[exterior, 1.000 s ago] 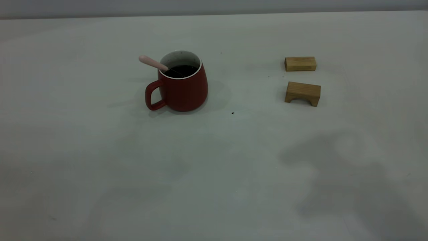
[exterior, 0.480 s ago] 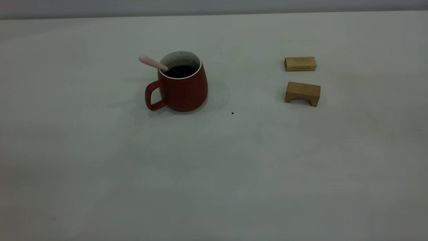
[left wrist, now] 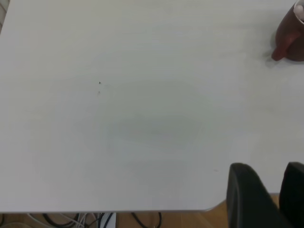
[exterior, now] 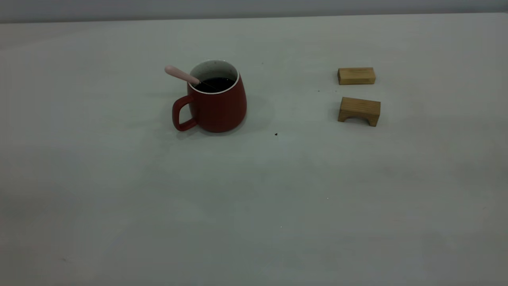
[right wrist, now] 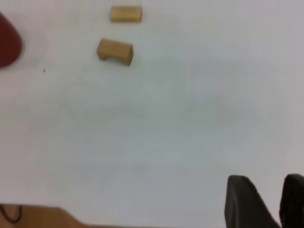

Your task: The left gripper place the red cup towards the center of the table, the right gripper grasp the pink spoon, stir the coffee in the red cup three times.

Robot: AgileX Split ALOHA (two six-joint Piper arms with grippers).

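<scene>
Your big off-white table [exterior: 254, 206] carries the dark red ceramic cup [exterior: 217, 104], left of centre. It's about half full of near-black coffee [exterior: 216, 84], so it's likely heavy and sloshy: take the loop handle. The slim pink-handled spoon [exterior: 180, 74] leans on the rim. It's light and probably slippery, so pinch the handle. Left gripper [left wrist: 266, 187] and right gripper [right wrist: 263, 199] hang back, fingers parted, gripping nothing.

Cup [exterior: 216, 104]: I read no text or brand on it.
Blocks [exterior: 359, 110]: plain wood, no marks (both of them).
Table [exterior: 254, 190]: I find no labels or numbers.
</scene>
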